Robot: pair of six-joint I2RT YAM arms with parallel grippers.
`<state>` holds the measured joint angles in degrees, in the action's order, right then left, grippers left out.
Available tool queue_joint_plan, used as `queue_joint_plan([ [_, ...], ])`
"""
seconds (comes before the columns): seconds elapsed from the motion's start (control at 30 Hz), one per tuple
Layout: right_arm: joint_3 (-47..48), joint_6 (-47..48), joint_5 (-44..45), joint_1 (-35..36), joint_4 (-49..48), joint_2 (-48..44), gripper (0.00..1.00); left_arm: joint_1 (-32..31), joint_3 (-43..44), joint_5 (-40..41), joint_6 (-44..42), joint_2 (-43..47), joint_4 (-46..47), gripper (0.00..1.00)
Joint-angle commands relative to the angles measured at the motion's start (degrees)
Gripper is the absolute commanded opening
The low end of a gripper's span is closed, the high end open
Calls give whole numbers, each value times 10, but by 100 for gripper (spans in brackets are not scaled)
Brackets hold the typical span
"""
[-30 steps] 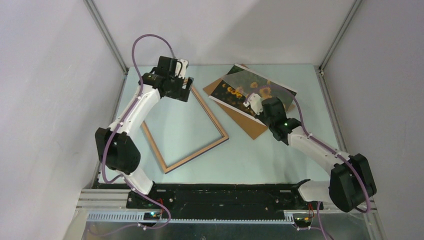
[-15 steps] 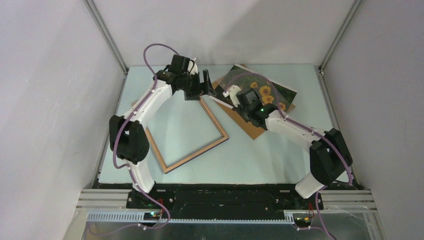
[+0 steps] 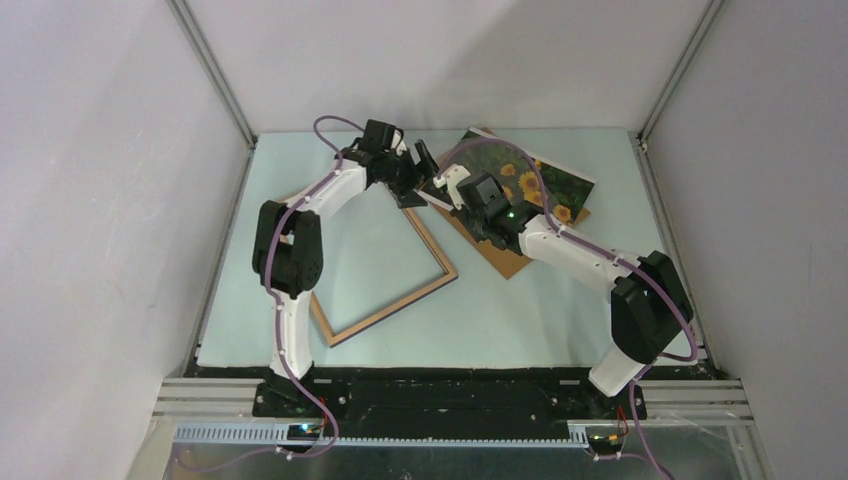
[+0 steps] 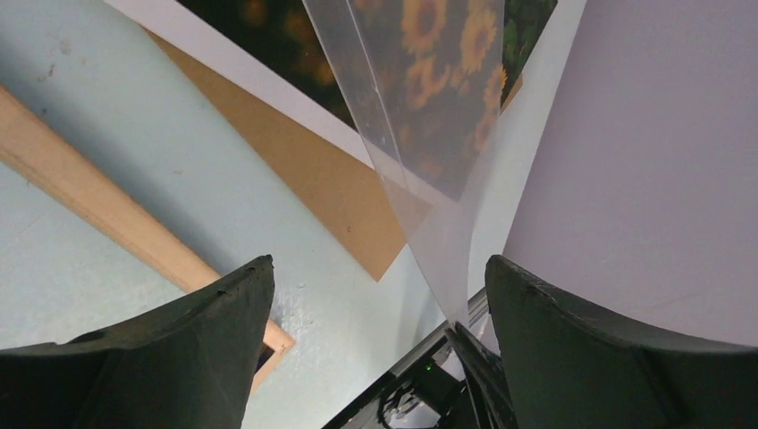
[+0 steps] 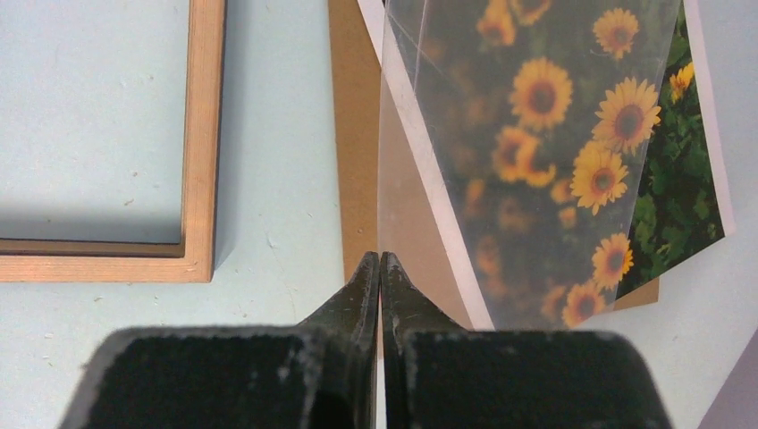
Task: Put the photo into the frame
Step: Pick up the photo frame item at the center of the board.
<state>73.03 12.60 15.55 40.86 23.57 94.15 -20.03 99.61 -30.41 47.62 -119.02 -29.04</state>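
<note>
Wood frame (image 3: 395,307) lies flat. At its far corner the left gripper (image 4: 375,277), jaws apart, faces the clear pane (image 5: 527,161), pinched by its edge in the right gripper (image 5: 380,268). Photo (image 3: 560,185) lies right of the frame, on the board (image 3: 500,255). Best to lower the pane squarely, unbent.

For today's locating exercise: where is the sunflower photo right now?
In the top view, far right of centre: the photo lies on the brown backing board, right of the frame.
</note>
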Motion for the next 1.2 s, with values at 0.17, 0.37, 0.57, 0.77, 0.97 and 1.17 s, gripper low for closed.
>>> queue_joint_plan([
  [0.17, 41, -26, -8, 10, 8, 0, 0, -13, 28, -32, 105, -34, 107, 87],
  [0.37, 47, -26, 1, 23, 11, 1, 0, -29, 20, -30, 147, -49, 141, 73],
  [0.57, 48, -29, 6, 26, 12, 1, 0, -40, -48, -36, 211, -35, 229, 60],
  [0.77, 48, -31, 11, 27, 12, 2, 0, -48, -81, -42, 227, -30, 269, 48],
  [0.97, 48, -32, 14, 30, 16, 1, 0, -49, -98, -37, 222, -24, 270, 40],
  [1.17, 47, -32, 17, 34, 16, -1, 0, -50, -95, -38, 221, -27, 271, 22],
])
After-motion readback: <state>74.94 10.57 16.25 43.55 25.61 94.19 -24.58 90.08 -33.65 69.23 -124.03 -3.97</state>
